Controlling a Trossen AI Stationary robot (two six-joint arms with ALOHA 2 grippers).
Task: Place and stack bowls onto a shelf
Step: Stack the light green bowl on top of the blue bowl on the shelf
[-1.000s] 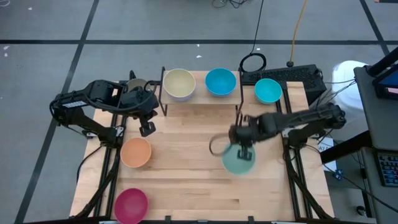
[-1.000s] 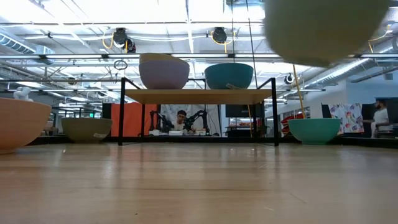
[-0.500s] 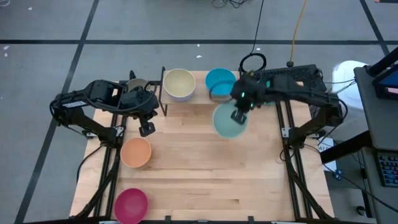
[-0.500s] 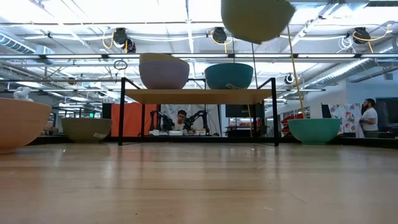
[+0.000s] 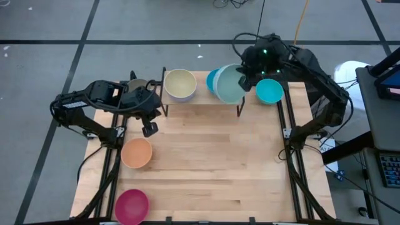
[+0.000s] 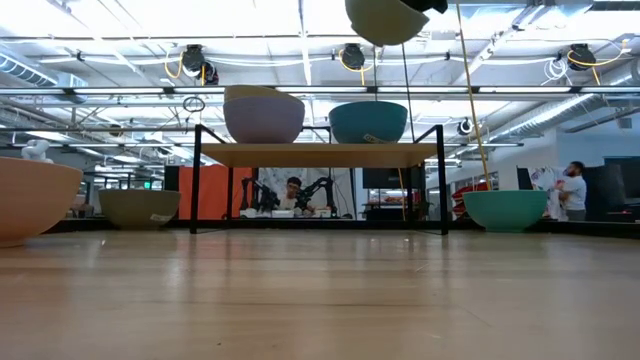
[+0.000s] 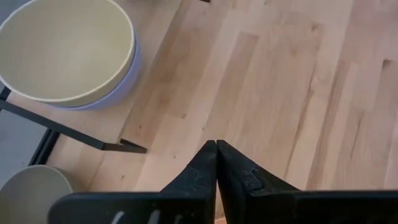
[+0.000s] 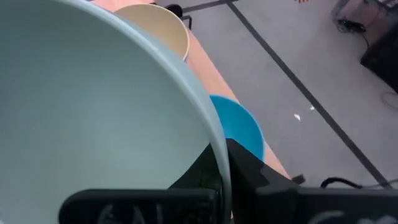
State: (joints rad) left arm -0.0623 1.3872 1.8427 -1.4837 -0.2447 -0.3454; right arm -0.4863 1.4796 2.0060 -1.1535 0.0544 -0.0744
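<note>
- High view: the right pincer (image 5: 245, 80) is up over the shelf (image 5: 203, 99), clamped on the rim of the mint green bowl (image 5: 229, 84), which hangs tilted above the cyan bowl (image 5: 214, 77).
- Step in hand, by my read: carrying the mint bowl in to stack it on that cyan one. Next call is to level it, centre it over the cyan bowl, lower and let go.
- The left pincer (image 5: 149, 129) waits over the counter (image 5: 200, 162) near the shelf's left end, fingers pressed nearly together, holding nothing.
- Elsewhere: a pale yellow bowl (image 5: 180, 83) sits on the shelf, a second cyan bowl (image 5: 269, 91) right of it, an orange bowl (image 5: 136, 152) and a magenta bowl (image 5: 131, 205) on the counter.
- Low view gives what the top shot cannot: the mint bowl well clear above the shelved bowls, and the yellow bowl nested in a periwinkle bowl (image 6: 264, 122).
- Right wrist view shows the fingers pinching the mint rim.
</note>
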